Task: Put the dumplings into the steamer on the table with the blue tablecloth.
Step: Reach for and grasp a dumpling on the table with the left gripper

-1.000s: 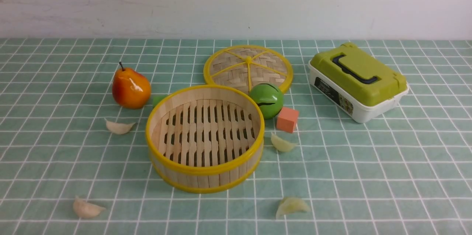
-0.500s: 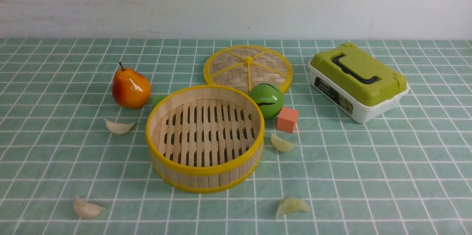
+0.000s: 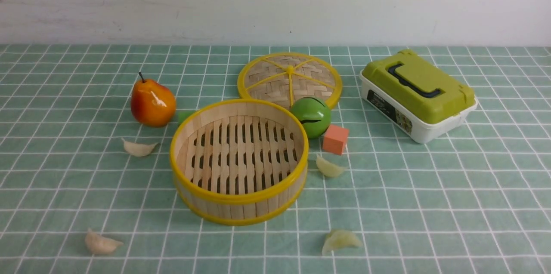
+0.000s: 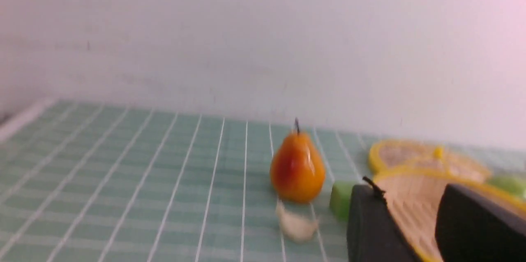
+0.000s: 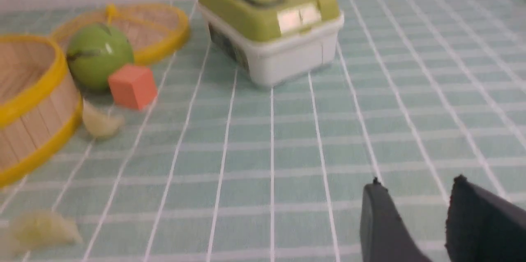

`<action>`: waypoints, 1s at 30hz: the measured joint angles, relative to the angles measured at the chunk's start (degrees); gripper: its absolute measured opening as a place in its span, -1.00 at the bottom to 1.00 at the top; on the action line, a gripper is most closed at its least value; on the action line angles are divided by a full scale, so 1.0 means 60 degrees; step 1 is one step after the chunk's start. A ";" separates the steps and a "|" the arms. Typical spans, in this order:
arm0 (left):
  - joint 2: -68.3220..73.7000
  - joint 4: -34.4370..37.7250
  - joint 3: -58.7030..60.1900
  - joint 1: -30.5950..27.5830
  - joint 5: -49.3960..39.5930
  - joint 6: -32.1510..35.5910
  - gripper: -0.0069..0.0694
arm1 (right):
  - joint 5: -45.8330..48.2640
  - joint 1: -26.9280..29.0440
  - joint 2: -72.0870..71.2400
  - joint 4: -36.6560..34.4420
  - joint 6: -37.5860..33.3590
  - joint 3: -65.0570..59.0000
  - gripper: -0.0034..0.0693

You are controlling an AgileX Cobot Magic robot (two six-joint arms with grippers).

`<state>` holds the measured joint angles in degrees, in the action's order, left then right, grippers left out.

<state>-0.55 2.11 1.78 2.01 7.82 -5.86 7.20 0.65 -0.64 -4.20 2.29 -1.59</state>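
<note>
Dumplings (image 3: pixel 329 166) are counted at four, and none is yet inside the steamer (image 3: pixel 239 200), whose slatted floor is seen bare. The task is judged barely begun, with all four transfers left.

Places are given on a clock face centred on the steamer, twelve pointing away from the robot. The left hand (image 4: pixel 409 196) is seen released, its fingers parted with nothing between them. At eight o'clock, well apart from the steamer, the first dumpling (image 3: pixel 101 243) is laid on the worktop (image 3: pixel 430 188), its long axis running from ten to four. At nine o'clock, near the pear (image 3: pixel 153 103), the second dumpling (image 3: pixel 138 148) is laid with its long axis close to nine-to-three. At three o'clock, just beside the steamer's wall, the third dumpling is laid along ten-to-four. At four o'clock, farther out, the fourth dumpling (image 3: pixel 341 239) is set along eight-to-two. The right hand (image 5: pixel 417 190) is likewise seen released and empty.
</note>
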 joint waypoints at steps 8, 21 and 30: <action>0.0000 0.0000 0.0000 0.0000 0.3252 -0.0896 -0.20 | -0.4437 0.0000 0.0000 0.0032 0.1348 0.0000 -0.25; 0.0730 -0.0822 -0.3611 0.0000 -0.0050 -0.4380 -0.86 | -0.4376 0.0000 0.0121 0.1915 0.5057 0.1740 -0.84; 0.5566 -0.1360 -0.6630 0.0000 -0.3749 -0.3865 -0.86 | 0.1339 0.0000 0.3124 0.3967 0.5014 0.4249 -0.93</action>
<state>32.84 -6.05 -38.00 2.01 -14.67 -29.05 15.24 0.65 18.11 19.60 32.37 23.90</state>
